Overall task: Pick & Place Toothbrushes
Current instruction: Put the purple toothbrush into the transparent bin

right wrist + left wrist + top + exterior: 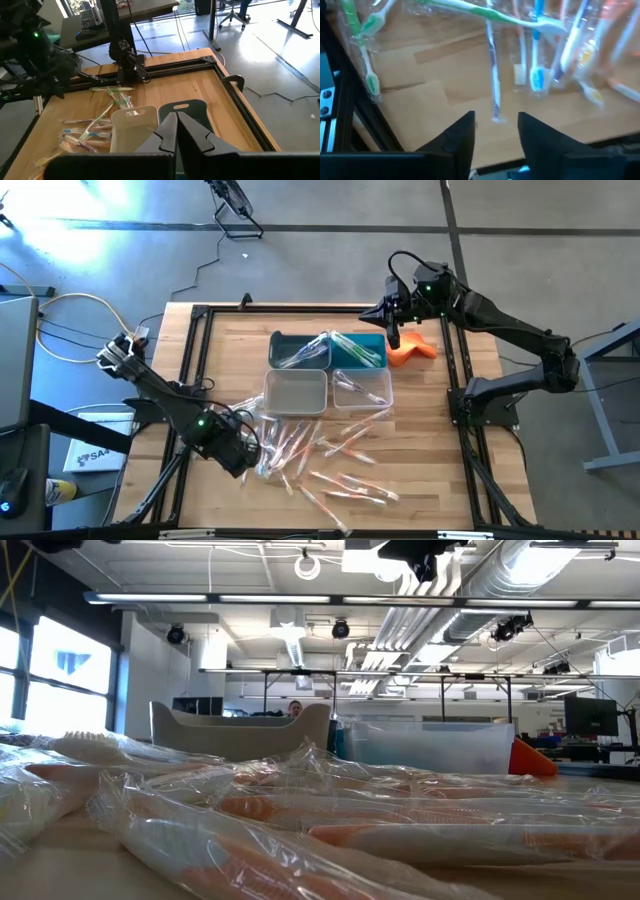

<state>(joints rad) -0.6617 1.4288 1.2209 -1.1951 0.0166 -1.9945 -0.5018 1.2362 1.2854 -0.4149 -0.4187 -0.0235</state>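
Observation:
Several wrapped toothbrushes lie loose on the wooden table's near half, filling the low view. My left gripper hangs over the left end of that pile, pointing down and open. In the left wrist view its fingers stand on either side of the end of a blue-handled toothbrush without touching it. Green and blue toothbrushes lie beyond. My right gripper waits shut, raised over the table's far right.
Four small bins sit mid-table: two teal ones at the far side and two pale ones nearer, some holding toothbrushes. An orange cloth lies by the right teal bin. A black frame borders the table.

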